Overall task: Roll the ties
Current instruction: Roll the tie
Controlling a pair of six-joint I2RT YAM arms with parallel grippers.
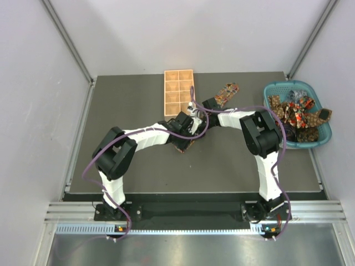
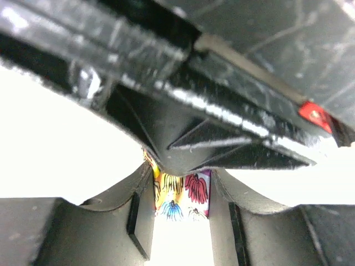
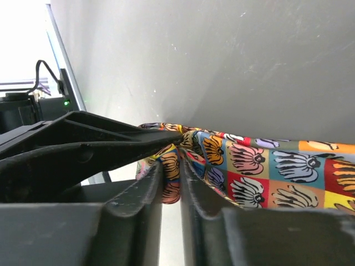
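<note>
One printed tie [image 1: 226, 93] lies slanted across the dark mat, from beside the tray toward the mat's middle, where its lower end [image 1: 186, 145] shows under the arms. My left gripper [image 1: 188, 123] and right gripper [image 1: 198, 111] meet at its lower end. In the left wrist view, my left gripper [image 2: 182, 183] has a patch of the tie [image 2: 186, 194] filling the gap between its fingers [image 2: 111, 221]. In the right wrist view, my right gripper [image 3: 172, 166] is shut on a bunched fold of the tie [image 3: 266, 172], which runs off to the right.
The tan wooden tray [image 1: 178, 91] stands just behind the grippers. A teal basket [image 1: 321, 133] at the right edge holds several more ties [image 1: 294, 111]. Grey walls close in the mat on three sides.
</note>
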